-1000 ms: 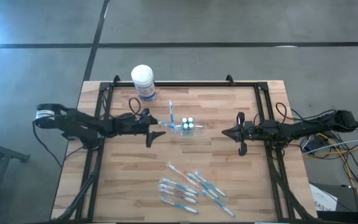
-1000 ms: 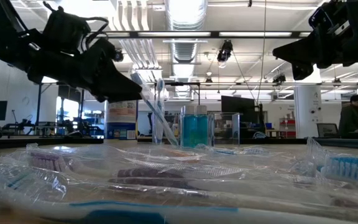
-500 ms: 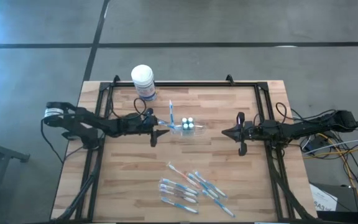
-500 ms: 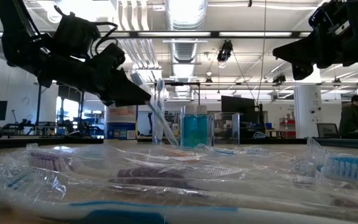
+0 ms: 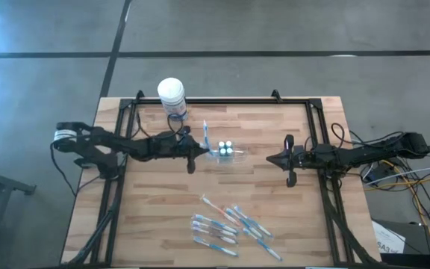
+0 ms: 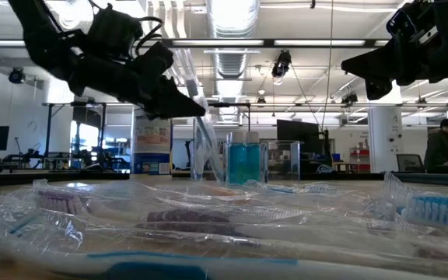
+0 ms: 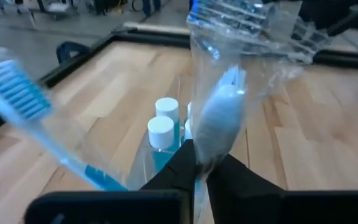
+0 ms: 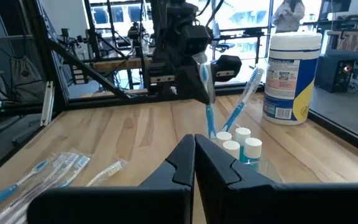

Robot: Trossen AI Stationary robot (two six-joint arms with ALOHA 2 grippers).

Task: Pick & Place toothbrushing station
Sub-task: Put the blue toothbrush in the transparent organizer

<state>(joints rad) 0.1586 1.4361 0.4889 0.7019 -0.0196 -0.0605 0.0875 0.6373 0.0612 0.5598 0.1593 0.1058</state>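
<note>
From above, the wooden bench (image 5: 275, 224) carries a small clear cup (image 5: 221, 152) near its middle, with white-capped pieces (image 5: 226, 149) in it and one blue toothbrush (image 5: 205, 137) standing in it. The left gripper (image 5: 193, 153) sits right at the cup's left edge. The right gripper (image 5: 284, 159) hangs well apart to the right, over bare wood. A loose pile of wrapped toothbrushes (image 5: 226, 226) lies nearer the front edge, and a white-lidded tub (image 5: 172, 98) stands at the far rail.

From bench height, the left gripper (image 6: 185, 105) is above the cup (image 6: 207, 159), its jaws at a wrapped toothbrush (image 6: 202, 140) that slants down into the cup. The right gripper (image 6: 364, 66) is high at the upper right. Wrapped brushes (image 6: 169, 222) fill the foreground, and a person (image 6: 440, 148) stands far off at the right.

In the left wrist view, the left gripper (image 7: 199, 167) has its jaws pinched on a toothbrush in a clear wrapper (image 7: 224, 106); whether they bite the handle or mostly the film is hard to say. White caps (image 7: 162, 121) show just beyond, and another brush (image 7: 36, 118) leans alongside.

In the right wrist view, the right gripper (image 8: 195, 155) has its jaws pressed together on nothing. Ahead stand the cup's caps (image 8: 236, 142), two upright brushes (image 8: 244, 99), the left arm (image 8: 179, 43) and the tub (image 8: 293, 78).
</note>
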